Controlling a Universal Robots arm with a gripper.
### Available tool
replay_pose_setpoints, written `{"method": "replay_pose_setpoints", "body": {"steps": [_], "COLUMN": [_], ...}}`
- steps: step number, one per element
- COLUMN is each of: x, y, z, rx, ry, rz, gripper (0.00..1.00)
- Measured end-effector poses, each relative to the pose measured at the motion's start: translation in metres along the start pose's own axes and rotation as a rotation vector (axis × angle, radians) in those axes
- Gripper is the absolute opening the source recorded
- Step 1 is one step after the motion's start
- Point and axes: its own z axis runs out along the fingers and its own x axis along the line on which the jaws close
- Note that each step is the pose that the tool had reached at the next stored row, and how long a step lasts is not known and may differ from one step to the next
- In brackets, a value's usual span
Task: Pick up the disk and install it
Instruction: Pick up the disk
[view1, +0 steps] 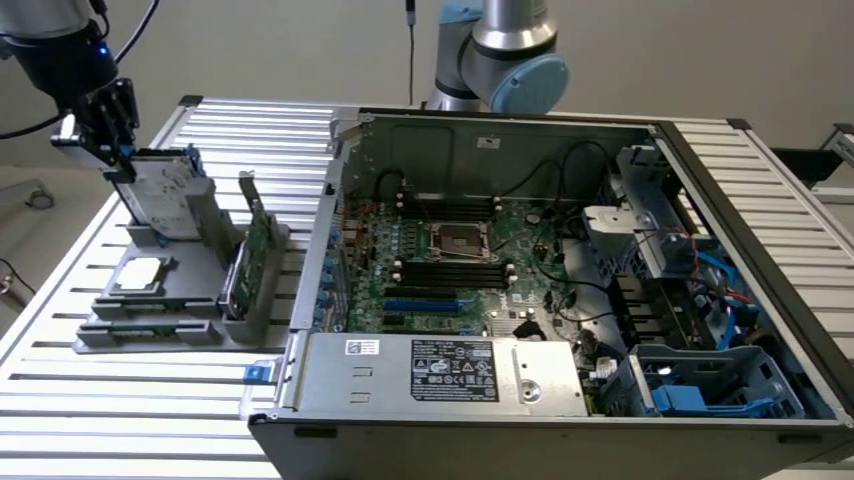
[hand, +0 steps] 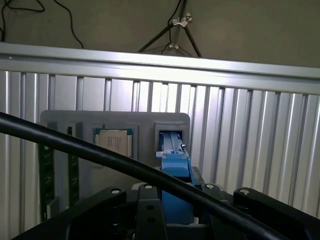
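The gripper (view1: 118, 160) is cut off by the upper left corner of the exterior view, so only its lower body and fingers show. In the wrist view a black cable (hand: 100, 156) crosses in front of it and covers part of the grey holder (hand: 60, 122). The fingers are clamped on the top edge of the disk (view1: 171, 195), which stands on end, slightly tilted, at the back of the holder (view1: 187, 290). Whether its lower end sits in the slot or hangs just clear of it is hard to make out. In the wrist view the disk (hand: 175, 172) is seen end-on, its blue rail pinched between the black fingers (hand: 149, 212), and the rest of it is foreshortened toward the slot. A chip (view1: 143, 272) lies flat in the holder just in front of the disk. A green card (view1: 254, 262) stands on edge on the side toward the open case (view1: 534, 250), with a narrow gap between holder and case wall. Above the disk the space is open. The slatted table (view1: 80, 400) lies bare to the exterior view's left of the holder and in front of it. In the case's near right corner, a bay with a blue caddy (view1: 707, 390) is in plain view.
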Motion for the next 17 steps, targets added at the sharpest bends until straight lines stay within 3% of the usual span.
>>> {"method": "replay_pose_setpoints", "body": {"steps": [17], "x": [0.0067], "y": [0.0004], "z": [0.0016], "rx": [-0.0001], "ry": [0.0004], "rz": [0.009], "gripper": [0.33]}}
